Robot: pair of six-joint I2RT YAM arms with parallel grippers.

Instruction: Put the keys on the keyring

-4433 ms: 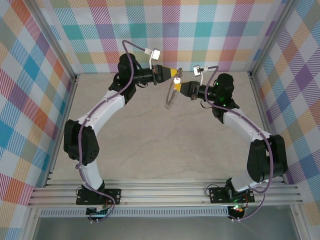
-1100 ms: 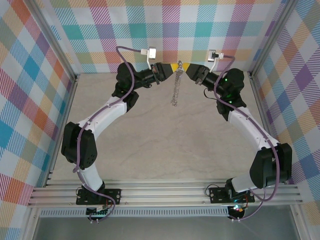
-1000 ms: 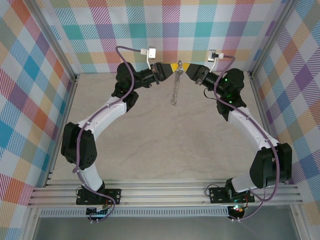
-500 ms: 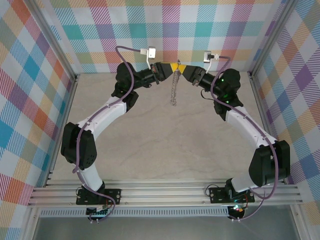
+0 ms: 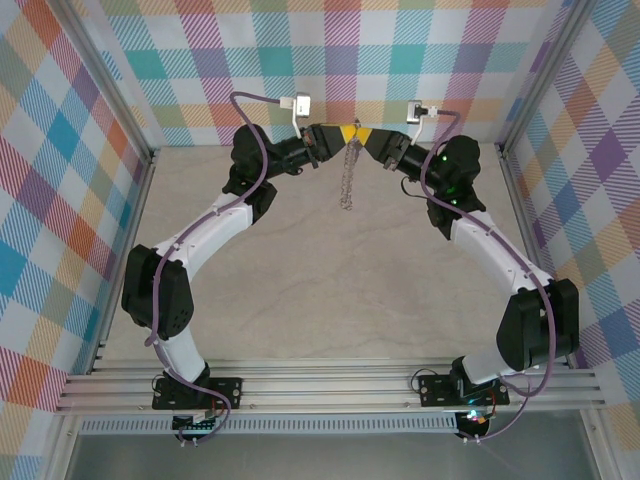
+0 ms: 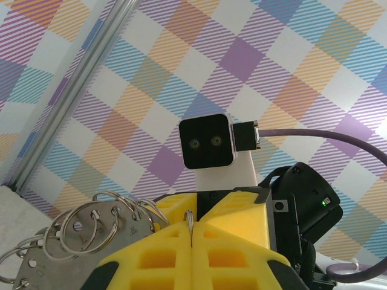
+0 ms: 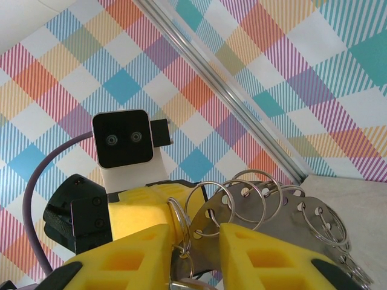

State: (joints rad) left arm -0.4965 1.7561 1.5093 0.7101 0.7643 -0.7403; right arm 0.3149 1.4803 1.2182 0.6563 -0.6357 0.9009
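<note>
The keyring (image 5: 347, 178) is a flat silvery plate strung with several split rings, and it hangs in the air between the arms at the back. My left gripper (image 5: 335, 133) is shut on one thin ring (image 6: 190, 222), which sticks up edge-on from its closed yellow pads (image 6: 163, 248); the plate (image 6: 66, 257) hangs to its left. My right gripper (image 5: 362, 136) faces it tip to tip. Its yellow fingers (image 7: 136, 254) stand apart around a doubled split ring (image 7: 181, 223). A small ring and the silvery head of the key (image 7: 188, 284) lie low in that gap; whether the fingers touch the key is not clear.
Under the hanging keyring lies the beige table (image 5: 330, 290). Plaid walls close in the back and both sides, with aluminium posts at the corners (image 5: 150, 150). Aluminium rails (image 5: 330, 385) carry both arm bases along the near edge.
My right gripper has moved left, up against the left gripper's tips, and its fingers have opened a little. The hanging keyring has shifted slightly left. The left gripper stays shut.
</note>
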